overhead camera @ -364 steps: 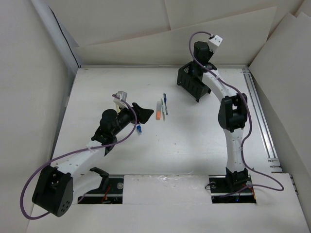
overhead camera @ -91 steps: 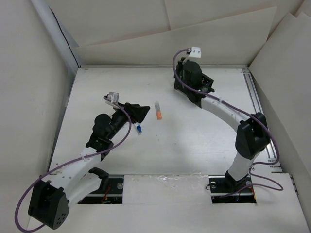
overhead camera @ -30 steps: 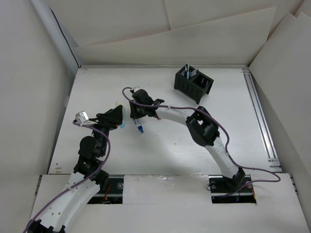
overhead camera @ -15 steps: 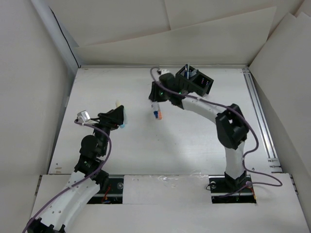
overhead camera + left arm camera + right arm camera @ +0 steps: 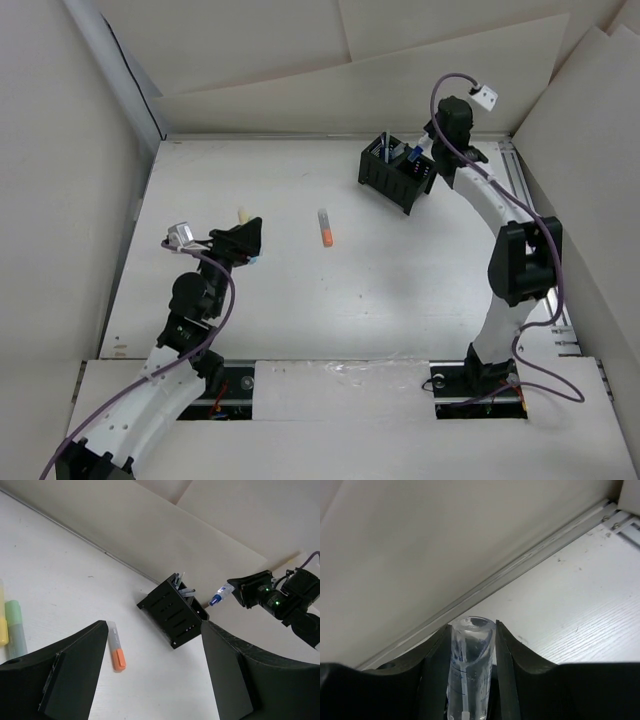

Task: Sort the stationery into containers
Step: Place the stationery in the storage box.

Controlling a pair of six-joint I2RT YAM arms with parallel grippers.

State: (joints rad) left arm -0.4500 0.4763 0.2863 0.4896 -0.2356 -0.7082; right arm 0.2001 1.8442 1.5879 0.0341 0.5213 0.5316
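1. The right gripper (image 5: 421, 152) is closed on a blue marker (image 5: 408, 153) (clear barrel, blue cap). The barrel is clamped between both fingers (image 5: 436, 665).
2. In the left wrist view this marker slants with its cap downward towards the organiser (image 5: 397, 172). It is near the organiser's upper rim and apart from it.
3. The organiser stands at the far right-centre of the table (image 5: 400, 290), turned askew to the table's edges. Thin pens (image 5: 181, 586) stick up out of one end compartment.
4. The left gripper (image 5: 152, 630) has its jaws spread wide with nothing between them. It is held above the table's left side, facing the organiser.
5. An orange marker (image 5: 324, 228) (grey body, orange end) lies flat mid-table between the two arms. It is well apart from the organiser, with its orange end towards the near edge.
6. A yellow marker (image 5: 241, 214) and a green marker (image 5: 15, 630) lie side by side on the table, just beside the left gripper. I cannot tell whether they touch.
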